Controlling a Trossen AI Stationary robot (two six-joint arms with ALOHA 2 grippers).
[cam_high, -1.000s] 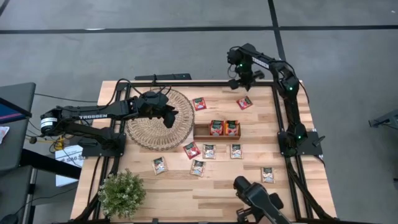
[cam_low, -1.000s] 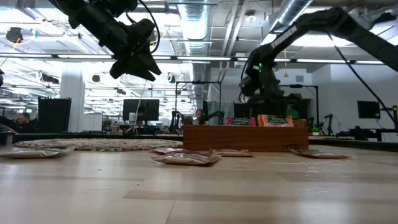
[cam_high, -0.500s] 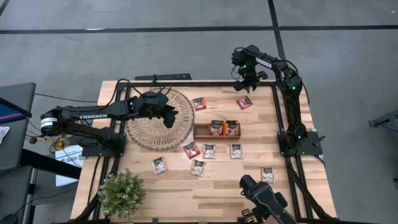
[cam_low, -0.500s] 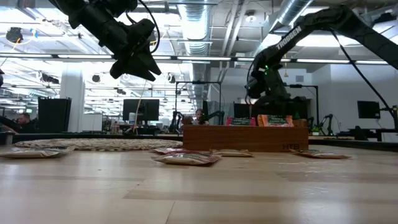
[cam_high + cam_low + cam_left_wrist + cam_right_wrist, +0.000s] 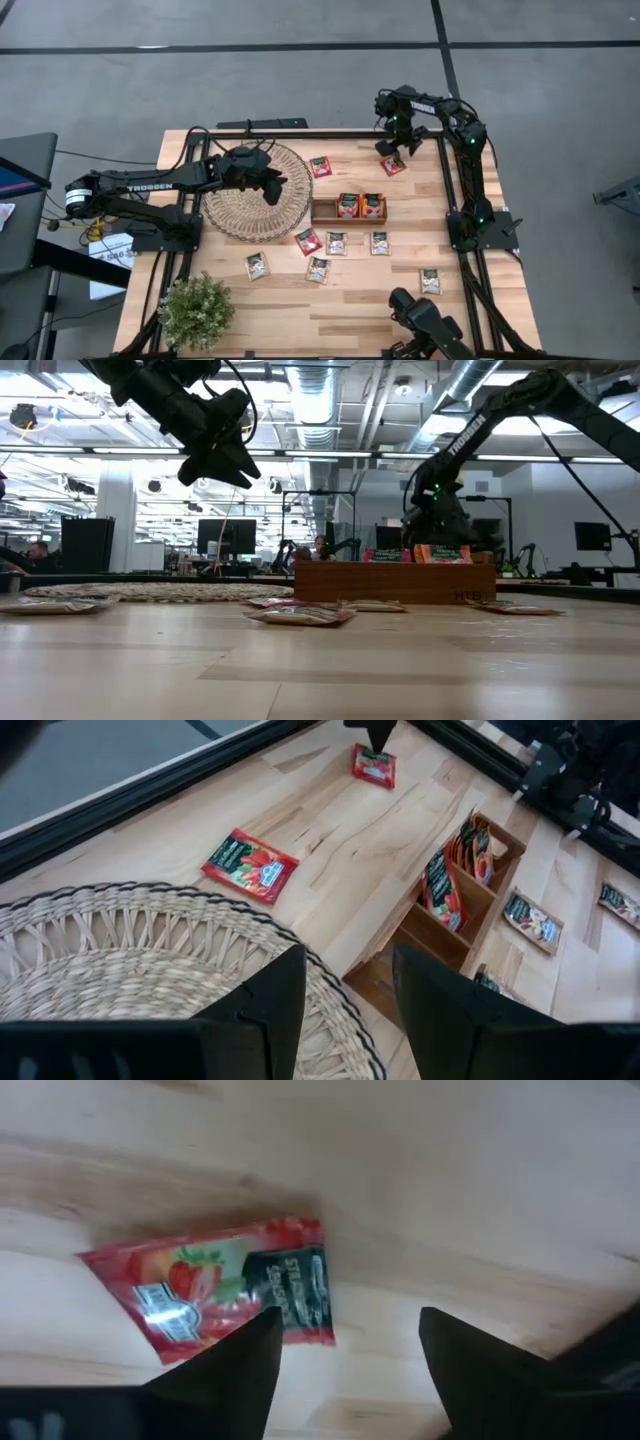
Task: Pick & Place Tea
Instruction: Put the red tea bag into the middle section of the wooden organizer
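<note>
Tea sachets lie flat on the wooden table: red ones [image 5: 320,166] [image 5: 393,165] [image 5: 308,241] and several pale ones [image 5: 336,243] nearer the front. Several more stand upright in the wooden tray [image 5: 322,209]. My right gripper [image 5: 397,148] [image 5: 345,1325] hovers open, pointing steeply down, just above the far red sachet [image 5: 215,1295], which lies mostly beside one finger [image 5: 235,1365]. My left gripper [image 5: 272,190] [image 5: 345,970] hangs open above the round woven mat [image 5: 235,215], holding nothing.
A potted plant [image 5: 195,310] stands at the near left corner. A dark camera mount [image 5: 425,325] sits at the near edge. The black frame rail [image 5: 445,180] runs close behind my right gripper. Bare wood lies between the mat and the far sachets.
My right gripper has come down and toward the near edge, over the far red sachet, and has opened from shut. The sachets have stayed where they were.
</note>
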